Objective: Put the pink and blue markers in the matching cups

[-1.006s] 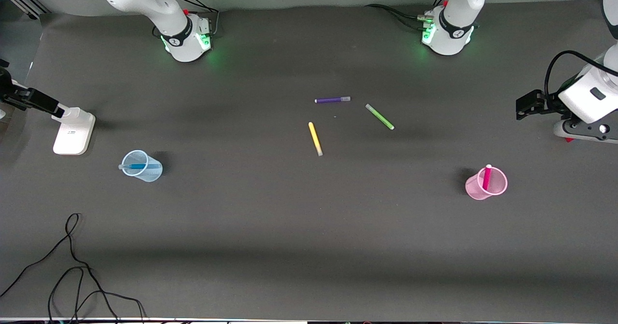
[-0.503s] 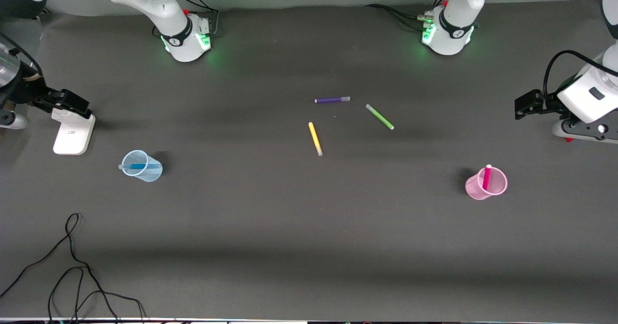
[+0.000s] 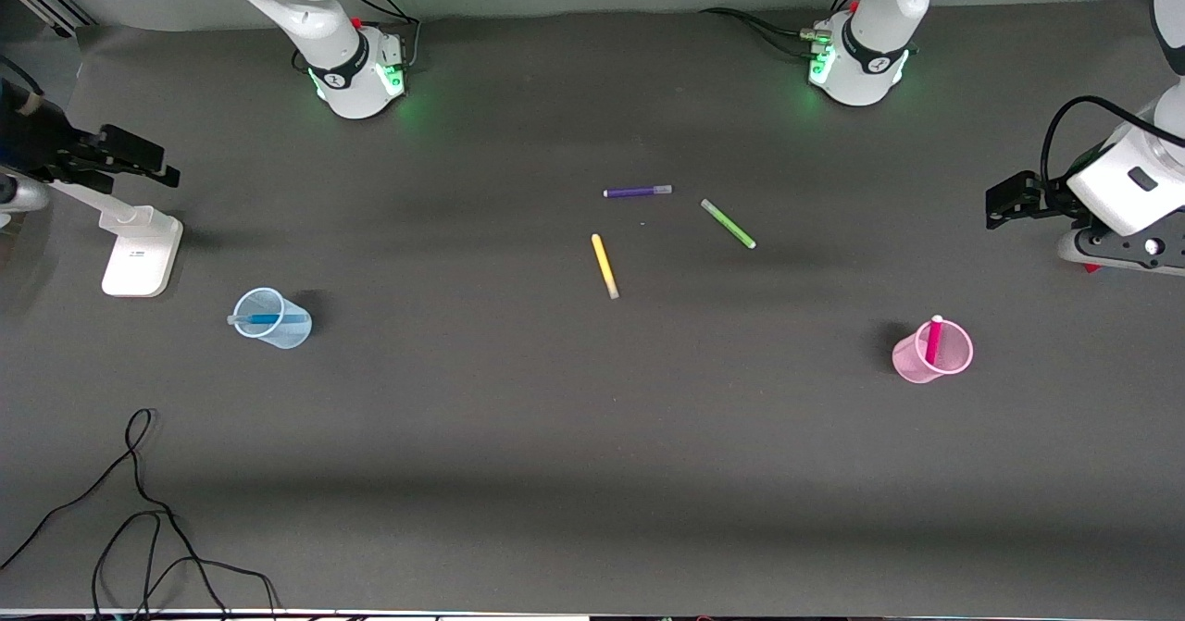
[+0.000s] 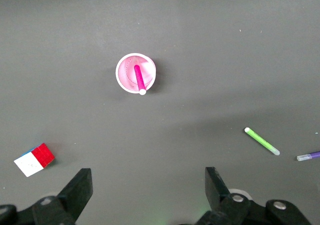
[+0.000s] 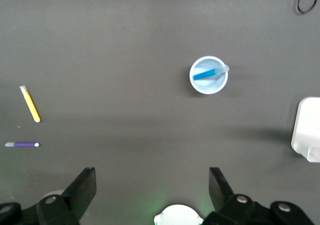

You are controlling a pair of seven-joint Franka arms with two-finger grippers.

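right pincer (image 5: 151, 195) risen, wide and empty, high over blue marker (image 5: 205, 74) in blue cup (image 5: 208, 86)

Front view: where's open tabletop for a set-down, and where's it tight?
Bare: the stretch between the blue cup and pink cup, nearer the camera than the yellow marker. Tight: table middle, where yellow, purple marker and green marker cluster; black cable fills one near corner.

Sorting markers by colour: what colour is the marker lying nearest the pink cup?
Green marker; clearest in the front view.

Pink marker (image 3: 933, 339) stands in pink cup (image 3: 929, 355); blue marker (image 3: 268, 319) in blue cup (image 3: 271, 318).
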